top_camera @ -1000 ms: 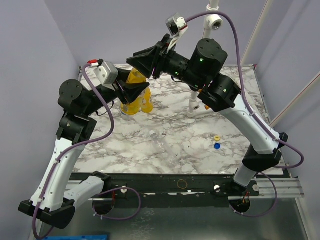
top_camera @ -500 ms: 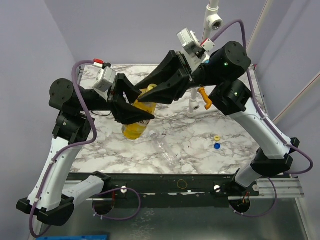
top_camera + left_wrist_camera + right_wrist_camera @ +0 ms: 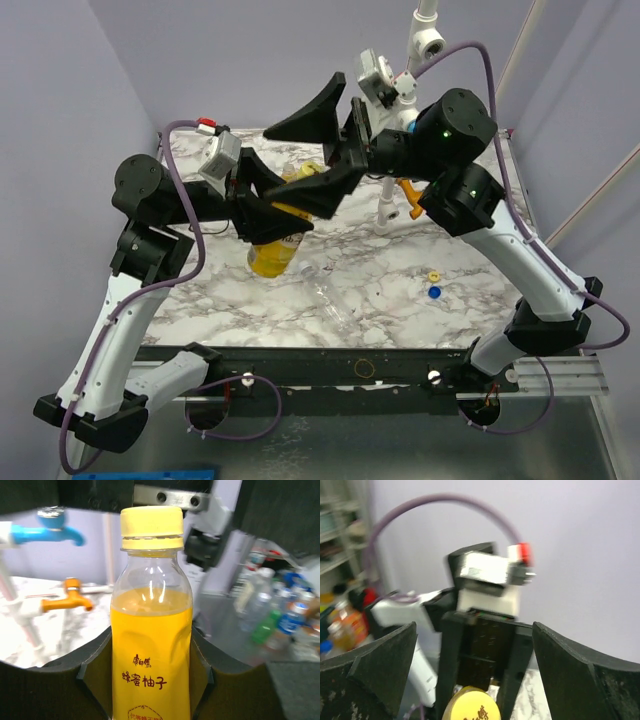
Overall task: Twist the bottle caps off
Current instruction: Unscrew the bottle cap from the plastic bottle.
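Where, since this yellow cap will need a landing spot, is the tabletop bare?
Bare marble between the lying clear bottle and the two loose caps, and left of that bottle toward the table's left edge. Crowded around the held orange bottle and tap stand farther back.

My left claw (image 3: 283, 215) is clamped round a yellow bottle (image 3: 270, 256), held tilted over the marbled counter (image 3: 240, 300) — base toward me, neck pointing up at my right claw (image 3: 318, 150). That claw's jaws are spread wide, one finger above the bottle's top end and one beside it, gripping nothing. A clear bottle (image 3: 330, 298) lies on its side on the counter. Well to its right sit a yellow cap (image 3: 434, 276) and a blue cap (image 3: 434, 292), just beside each other. Behind them stands a white pipe (image 3: 384, 212) with an orange tap (image 3: 408, 192).
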Tool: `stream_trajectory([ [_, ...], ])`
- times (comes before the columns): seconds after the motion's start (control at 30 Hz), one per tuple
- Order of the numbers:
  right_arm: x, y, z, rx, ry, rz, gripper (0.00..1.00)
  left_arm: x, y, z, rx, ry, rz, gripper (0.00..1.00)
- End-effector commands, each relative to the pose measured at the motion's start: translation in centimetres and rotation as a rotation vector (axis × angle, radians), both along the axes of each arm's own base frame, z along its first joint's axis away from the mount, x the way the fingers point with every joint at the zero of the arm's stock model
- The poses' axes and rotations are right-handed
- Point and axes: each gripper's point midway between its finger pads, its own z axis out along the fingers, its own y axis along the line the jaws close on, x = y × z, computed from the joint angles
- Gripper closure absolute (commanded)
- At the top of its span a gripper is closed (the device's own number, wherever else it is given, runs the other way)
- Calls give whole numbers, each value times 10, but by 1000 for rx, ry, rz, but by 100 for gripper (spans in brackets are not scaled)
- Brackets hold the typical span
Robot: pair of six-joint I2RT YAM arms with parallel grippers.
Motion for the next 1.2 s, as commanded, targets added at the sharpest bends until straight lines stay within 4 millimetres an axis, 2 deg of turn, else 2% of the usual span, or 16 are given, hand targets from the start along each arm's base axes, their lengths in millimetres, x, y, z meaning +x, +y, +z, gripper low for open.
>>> stream_trajectory([
  [0.0, 82, -12, 12, 43, 194, -475, 0, 64, 9, -4, -47, -98, 381, 100],
  [0.07, 105, -14, 6, 23, 268, -590, 0, 90, 18, -9, -42, -108, 525, 100],
  [0.13, 118, -16, 0, 3, 308, -658, 0, 109, 25, -16, -22, -125, 627, 100],
  [0.2, 121, -16, -2, -4, 320, -675, 2, 118, 31, -21, -5, -153, 678, 100],
  [0.3, 122, -13, -4, -13, 327, -673, 9, 118, 31, -25, 7, -170, 677, 100],
  [0.5, 126, -10, -15, -37, 350, -681, 31, 117, 31, -20, 2, -181, 676, 100],
  [0.6, 129, -9, -22, -49, 368, -690, 36, 112, 30, -16, -6, -191, 659, 100],
  [0.9, 130, -1, -39, -79, 423, -675, 39, 111, 33, -8, -21, -207, 673, 100],
  [1.17, 124, -1, -34, -49, 433, -645, 68, 108, 33, -8, -25, -206, 668, 100],
])
